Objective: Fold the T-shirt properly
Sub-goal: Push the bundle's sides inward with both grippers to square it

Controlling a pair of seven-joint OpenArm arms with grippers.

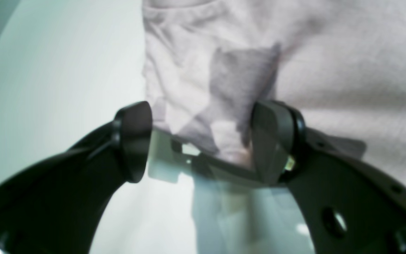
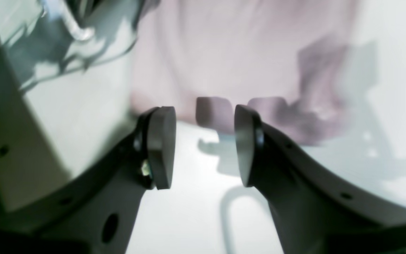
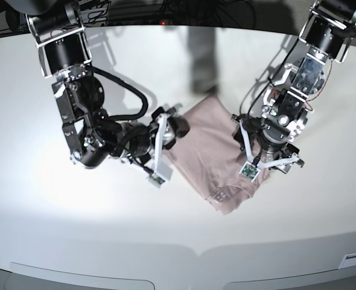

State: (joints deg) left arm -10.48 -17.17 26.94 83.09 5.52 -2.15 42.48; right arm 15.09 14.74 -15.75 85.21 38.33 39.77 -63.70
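While T-shirt (image 3: 211,148) lies between arms, both fingers (image 2: 160,146) gape at its edges.

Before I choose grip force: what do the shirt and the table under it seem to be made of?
The dusty pink short-sleeved T-shirt: seemingly thin cotton-like knit with a matte finish; fine ribbing and soft wrinkles show in the left wrist view. The white table: smooth, hard and slightly glossy, since it mirrors shadows and glare; likely laminate or plastic, though I cannot tell which.

Two black-jointed robot arms with looping black cables, each ending in a gripper, the left gripper (image 3: 263,158) and right gripper (image 3: 160,158) carrying small green circuit boards.
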